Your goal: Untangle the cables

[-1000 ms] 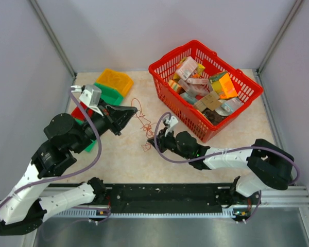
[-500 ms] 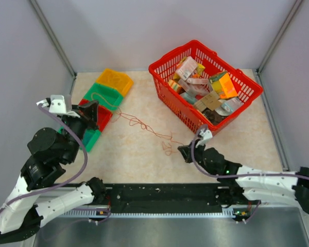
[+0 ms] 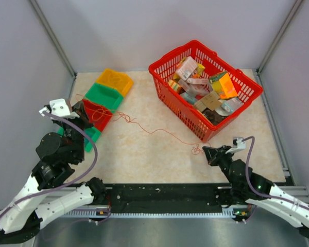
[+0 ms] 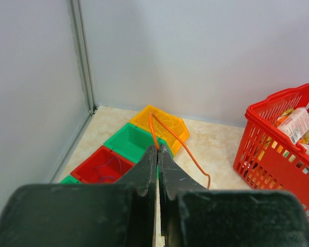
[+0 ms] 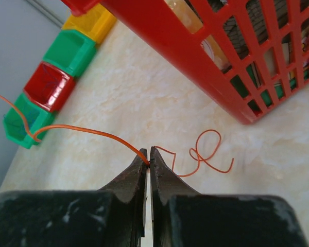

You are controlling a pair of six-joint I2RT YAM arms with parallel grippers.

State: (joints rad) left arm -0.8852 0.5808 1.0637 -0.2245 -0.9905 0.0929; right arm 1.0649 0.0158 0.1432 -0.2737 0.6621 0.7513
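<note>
The left fingers (image 3: 82, 112) are seen over the row of small bins at the left side of the tabletop (image 3: 144, 162). In the left wrist view these fingers (image 4: 157, 152) are shut tight on one end of a thin orange-red cable (image 4: 181, 145), which bends up from the tips and then drops down to the right. The right fingers (image 3: 207, 151) are held low near the front corner of the red basket (image 3: 188, 116). In the right wrist view they (image 5: 149, 157) are pressed shut on the same cable (image 5: 92, 132), close to its other end. A short curly bit of cable is left lying on the tabletop just past the right fingers, near the basket wall. From above, the cable (image 3: 159, 130) is seen stretched in one long line across the tabletop, from the bins to the basket corner, with a few small kinks near the left end. The bins are set in a slanted row: a yellow-orange bin (image 3: 116, 80), a green bin (image 3: 105, 95), a red bin (image 3: 97, 114) and one more green bin (image 3: 91, 136). Thin dark strands can be seen inside the red bin. The basket is filled with mixed packets and boxes.
</note>
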